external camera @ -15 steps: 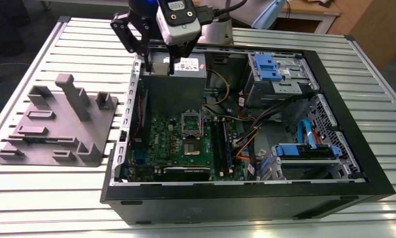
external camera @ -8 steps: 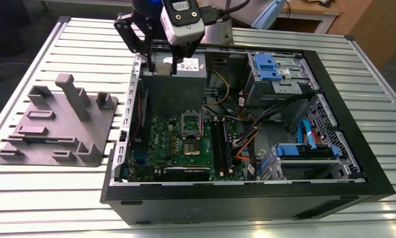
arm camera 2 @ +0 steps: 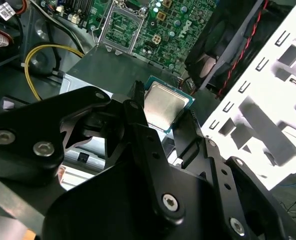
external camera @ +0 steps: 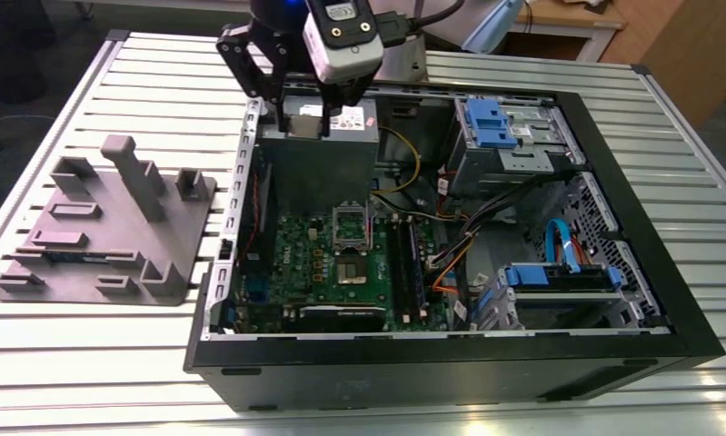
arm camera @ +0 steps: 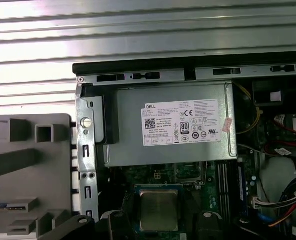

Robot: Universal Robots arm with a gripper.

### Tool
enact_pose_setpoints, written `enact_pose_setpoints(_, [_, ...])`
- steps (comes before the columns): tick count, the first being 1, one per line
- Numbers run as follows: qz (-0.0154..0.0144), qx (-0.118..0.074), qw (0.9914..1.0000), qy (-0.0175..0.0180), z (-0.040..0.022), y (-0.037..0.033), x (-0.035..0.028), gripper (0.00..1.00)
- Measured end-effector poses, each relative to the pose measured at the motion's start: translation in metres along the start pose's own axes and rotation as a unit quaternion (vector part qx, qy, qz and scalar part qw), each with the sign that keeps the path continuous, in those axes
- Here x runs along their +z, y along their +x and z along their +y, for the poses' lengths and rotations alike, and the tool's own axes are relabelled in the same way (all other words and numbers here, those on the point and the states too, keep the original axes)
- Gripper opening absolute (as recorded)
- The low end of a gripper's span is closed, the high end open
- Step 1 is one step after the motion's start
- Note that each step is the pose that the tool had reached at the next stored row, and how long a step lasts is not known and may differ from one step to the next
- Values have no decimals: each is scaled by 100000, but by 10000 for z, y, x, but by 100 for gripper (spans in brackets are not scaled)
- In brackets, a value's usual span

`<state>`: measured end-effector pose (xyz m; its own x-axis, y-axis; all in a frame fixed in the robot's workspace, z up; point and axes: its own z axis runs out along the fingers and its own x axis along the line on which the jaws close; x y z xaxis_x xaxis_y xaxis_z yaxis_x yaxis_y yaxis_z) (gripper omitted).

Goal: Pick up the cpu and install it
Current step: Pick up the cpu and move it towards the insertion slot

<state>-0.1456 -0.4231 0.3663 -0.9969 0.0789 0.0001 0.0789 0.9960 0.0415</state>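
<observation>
The cpu (arm camera 2: pixel 165 104), a small square chip with a silvery top and green edge, sits between the black fingers (arm camera 2: pixel 133 106) of my gripper (arm camera 2: pixel 164 111), which is shut on it. In the first wrist view the cpu (arm camera: pixel 159 209) hangs above the motherboard, just short of the grey power supply box (arm camera: pixel 173 125). The open socket (arm camera 2: pixel 118 22) with its metal frame lies on the green motherboard; it is in plain view in front of the power supply (arm camera: pixel 190 172). In the exterior view the gripper (external camera: pixel 329 127) hovers over the far end of the open computer case (external camera: pixel 605 173), above the power supply, with the socket (external camera: pixel 351 232) below it.
A grey fixture plate with upright blocks (external camera: pixel 108 227) lies on the slatted table at the exterior view's left. Inside the case are black memory sticks (external camera: pixel 408 272), loose cables (external camera: pixel 460 245), blue drive brackets (external camera: pixel 496 123) and a fan (arm camera 2: pixel 223 45).
</observation>
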Motion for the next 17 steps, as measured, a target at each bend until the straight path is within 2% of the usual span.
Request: enact_pose_setpoints(17, [-2,0,100000,-4,10,-123,1,47])
